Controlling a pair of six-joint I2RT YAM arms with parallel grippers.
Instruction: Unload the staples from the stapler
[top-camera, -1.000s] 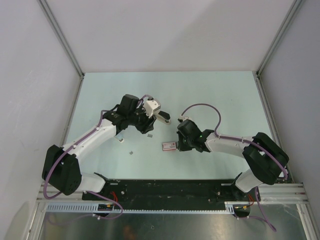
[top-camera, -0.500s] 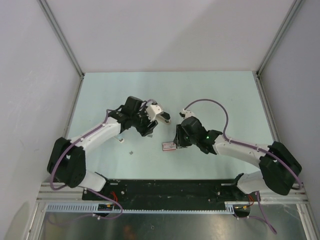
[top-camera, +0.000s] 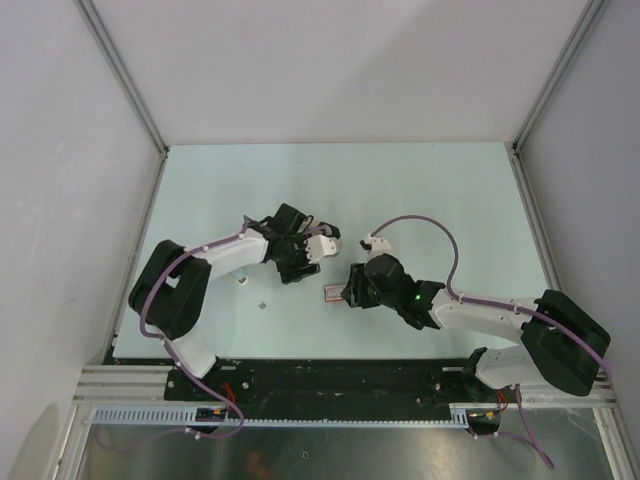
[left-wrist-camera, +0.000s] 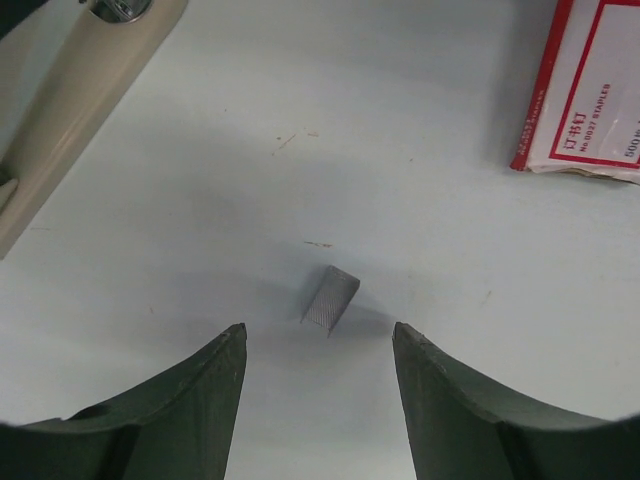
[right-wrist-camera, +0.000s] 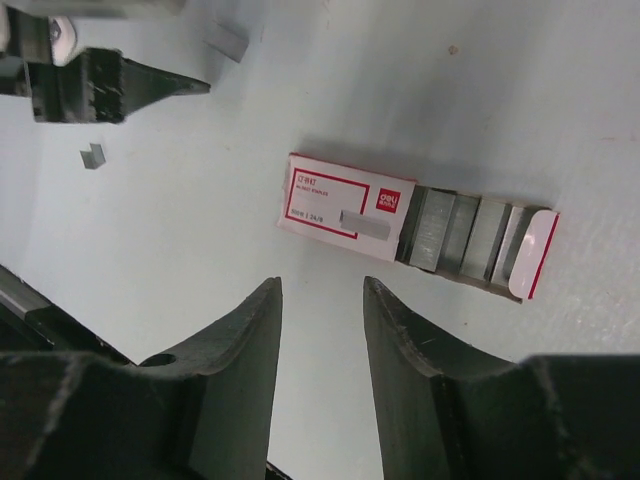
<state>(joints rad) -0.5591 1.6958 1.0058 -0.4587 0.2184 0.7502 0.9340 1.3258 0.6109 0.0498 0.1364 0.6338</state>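
Staple box (right-wrist-camera: 340, 205) sits mid-frame in the right wrist view, tray slid out to the right with grey staple strips (right-wrist-camera: 455, 235) showing (the label literally says staples). Right gripper (right-wrist-camera: 322, 290) hangs just below it, fingers apart, touching nothing. Left gripper (left-wrist-camera: 319, 335) is spread too, with a loose staple chunk (left-wrist-camera: 330, 297) just ahead of its tips on the table (left-wrist-camera: 300, 100).

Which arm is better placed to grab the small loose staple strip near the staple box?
Left. The left gripper is open with the staple strip centred just ahead of its fingertips; the right gripper faces the staple box instead.
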